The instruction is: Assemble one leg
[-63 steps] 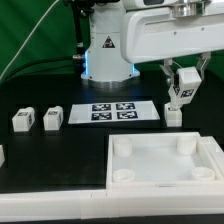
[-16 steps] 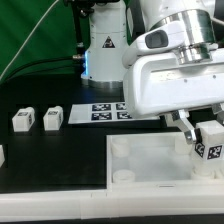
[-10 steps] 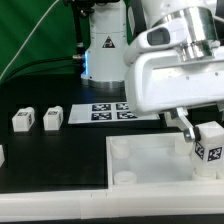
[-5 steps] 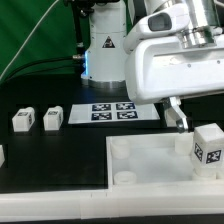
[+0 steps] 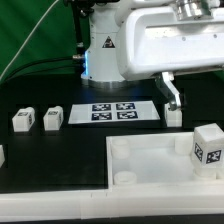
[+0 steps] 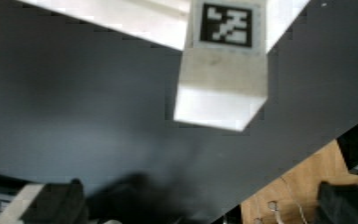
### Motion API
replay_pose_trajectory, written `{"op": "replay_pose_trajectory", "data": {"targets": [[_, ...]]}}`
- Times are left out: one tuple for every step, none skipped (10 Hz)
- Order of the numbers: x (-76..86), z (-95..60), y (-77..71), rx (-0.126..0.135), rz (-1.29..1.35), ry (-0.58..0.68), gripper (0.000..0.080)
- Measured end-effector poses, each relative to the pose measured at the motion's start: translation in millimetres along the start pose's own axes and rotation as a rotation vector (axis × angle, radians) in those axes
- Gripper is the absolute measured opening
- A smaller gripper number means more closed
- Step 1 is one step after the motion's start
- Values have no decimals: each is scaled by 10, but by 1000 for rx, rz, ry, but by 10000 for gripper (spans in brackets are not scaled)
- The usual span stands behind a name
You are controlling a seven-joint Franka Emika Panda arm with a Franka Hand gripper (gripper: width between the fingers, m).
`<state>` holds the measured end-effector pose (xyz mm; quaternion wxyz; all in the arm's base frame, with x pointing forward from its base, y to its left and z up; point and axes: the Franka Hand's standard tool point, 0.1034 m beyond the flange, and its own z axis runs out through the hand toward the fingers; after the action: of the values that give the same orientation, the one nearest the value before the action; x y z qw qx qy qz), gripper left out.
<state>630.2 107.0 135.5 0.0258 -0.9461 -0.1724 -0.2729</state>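
Seemingly light, stiff and smooth, the leg (image 5: pixel 207 147) is best taken across its flat sides; the gripper (image 6: pixel 202 198) is seen spread wide, empty.

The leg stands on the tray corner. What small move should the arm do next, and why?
Probably lower the end effector back to the leg: it is open and holds nothing, and the leg stands upright, alone, on the tray's corner at the exterior view's right.
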Motion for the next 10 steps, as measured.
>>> {"op": "replay_pose_trajectory", "data": {"targets": [[-15,16,-28,11,-2,-29,649],[-8,14,-17,9,-2,-24,649],[-43,30,-45,20,3,-56,649],[-89,43,-99,55,8,-167,649],[-72,35,-54,83,19,-284,649],[-57,39,-21,102,39,-380,649],[-83,29,-23,131,53,-494,649],[-62,42,-13,149,57,-550,649],[-90,33,-38,168,59,-611,649],[-69,46,-41,173,59,-621,649]]}}
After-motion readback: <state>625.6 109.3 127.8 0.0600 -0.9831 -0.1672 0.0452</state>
